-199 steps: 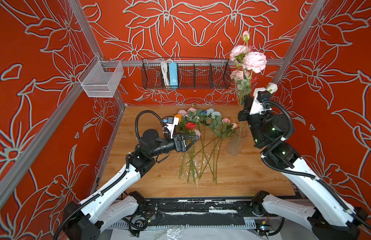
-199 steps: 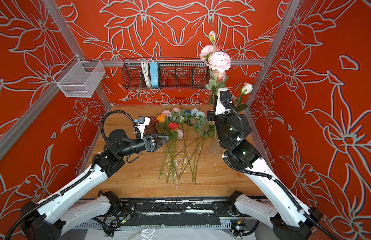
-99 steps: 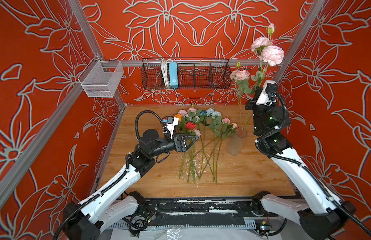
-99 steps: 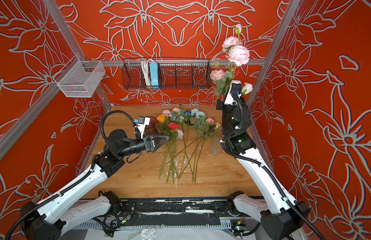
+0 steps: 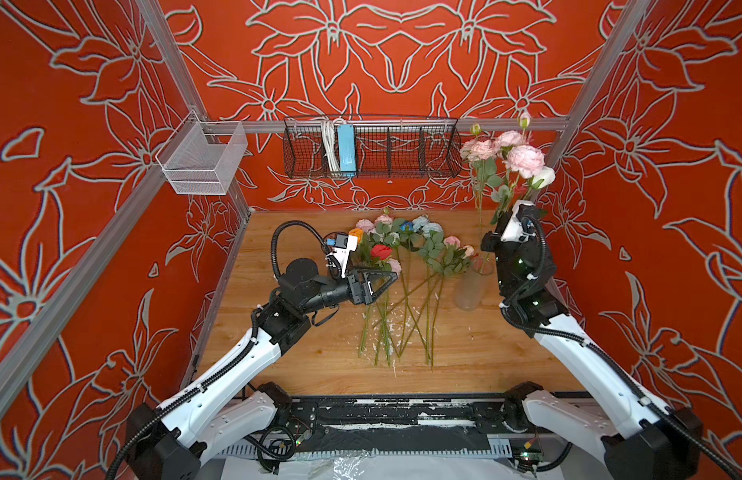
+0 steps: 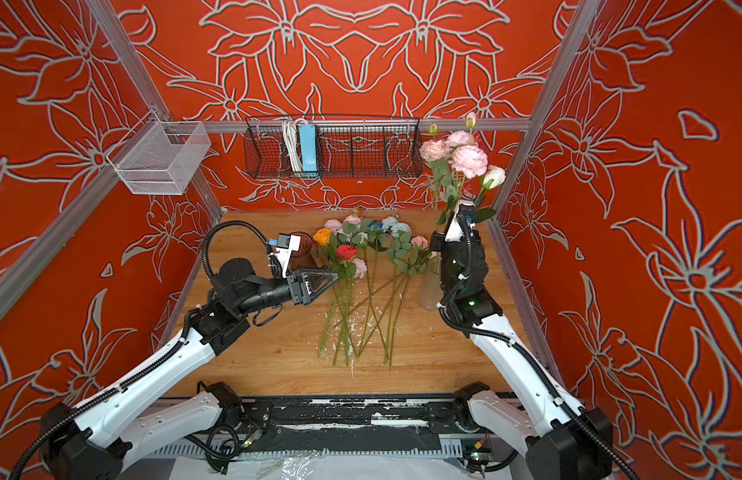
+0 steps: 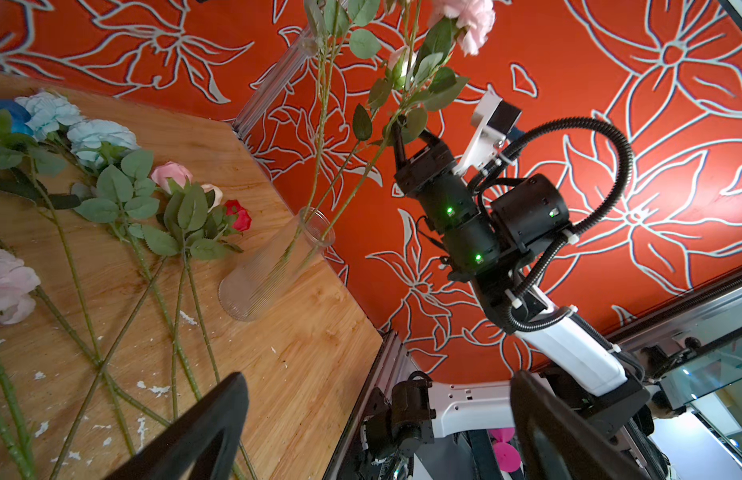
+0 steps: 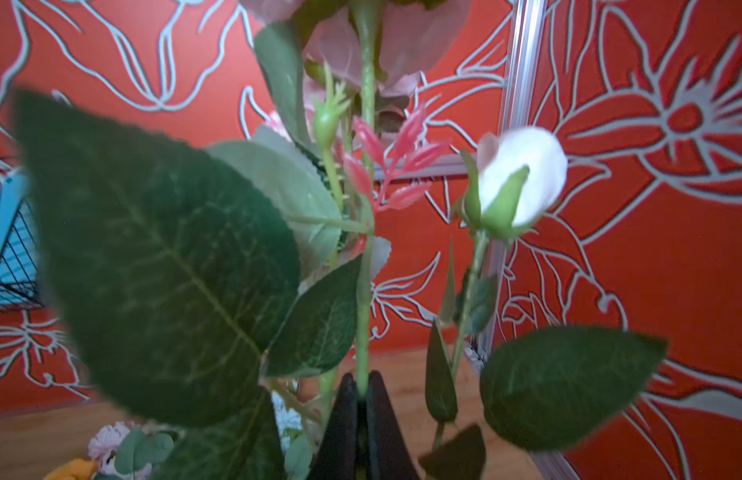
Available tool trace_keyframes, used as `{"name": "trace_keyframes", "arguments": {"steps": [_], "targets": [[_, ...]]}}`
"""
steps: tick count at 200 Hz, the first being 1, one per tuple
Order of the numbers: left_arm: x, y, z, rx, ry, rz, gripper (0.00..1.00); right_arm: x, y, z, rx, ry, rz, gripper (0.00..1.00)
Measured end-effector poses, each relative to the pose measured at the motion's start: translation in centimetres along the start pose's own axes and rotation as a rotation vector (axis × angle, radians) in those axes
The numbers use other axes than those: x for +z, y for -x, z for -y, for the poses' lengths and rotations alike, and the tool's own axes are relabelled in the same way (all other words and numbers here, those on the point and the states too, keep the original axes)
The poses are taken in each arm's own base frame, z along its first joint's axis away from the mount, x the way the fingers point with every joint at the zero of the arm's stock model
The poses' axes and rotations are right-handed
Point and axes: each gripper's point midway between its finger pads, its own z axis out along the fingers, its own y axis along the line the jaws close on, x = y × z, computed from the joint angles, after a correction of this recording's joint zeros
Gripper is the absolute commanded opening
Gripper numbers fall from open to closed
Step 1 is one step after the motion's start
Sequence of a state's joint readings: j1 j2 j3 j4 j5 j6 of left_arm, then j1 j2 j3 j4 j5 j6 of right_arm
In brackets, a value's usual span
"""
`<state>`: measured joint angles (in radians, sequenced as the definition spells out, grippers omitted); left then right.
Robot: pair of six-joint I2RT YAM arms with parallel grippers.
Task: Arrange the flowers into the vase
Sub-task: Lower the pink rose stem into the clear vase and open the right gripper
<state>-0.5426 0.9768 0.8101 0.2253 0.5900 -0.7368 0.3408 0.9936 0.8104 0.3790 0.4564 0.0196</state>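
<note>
The clear ribbed vase [image 5: 470, 287] [image 7: 273, 266] stands at the right of the wooden table. Tall flowers rise from it: pink peonies [image 5: 525, 160] [image 6: 469, 160] and a white rosebud [image 5: 543, 176] [image 8: 523, 174]. My right gripper [image 8: 363, 384] [image 7: 396, 129] is above the vase, shut on a thin green stem [image 8: 363, 291] whose lower end reaches into the vase mouth. More flowers [image 5: 402, 257] [image 6: 361, 257] lie in a fan mid-table, blooms toward the back wall. My left gripper [image 5: 392, 276] [image 7: 377, 399] hovers open just left of their stems, holding nothing.
A black wire basket [image 5: 371, 147] with a blue power strip hangs on the back wall, and a white mesh bin [image 5: 203, 160] on the left frame. A dark brownish glass [image 6: 298, 249] sits partly hidden behind my left wrist. White flecks litter the table [image 5: 302, 365].
My right gripper swung right with the pink flower, then came down, so the blooms sit lower and the stem stands in the vase. The left arm has not moved.
</note>
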Motion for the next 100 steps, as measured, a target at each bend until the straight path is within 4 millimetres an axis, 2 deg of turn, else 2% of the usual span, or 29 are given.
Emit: {"name": "trace_keyframes", "arguments": {"steps": [20,35,64,100], "targets": [[0.0,0.0,0.0,0.000,0.001,0.001,0.98,-0.6,-2.0,0.5,-0.002,-0.007,-0.044,0.24],[0.0,0.0,0.0,0.000,0.001,0.000,0.98,-1.1,-2.7,0.8,0.008,-0.009,-0.061,0.32],[0.0,0.0,0.0,0.000,0.001,0.000,0.98,-2.1,-2.1,1.3,0.041,-0.010,-0.046,0.38],[0.0,0.0,-0.1,-0.001,0.002,0.000,0.98,-3.0,-1.7,1.9,0.061,-0.015,-0.062,0.41]]}}
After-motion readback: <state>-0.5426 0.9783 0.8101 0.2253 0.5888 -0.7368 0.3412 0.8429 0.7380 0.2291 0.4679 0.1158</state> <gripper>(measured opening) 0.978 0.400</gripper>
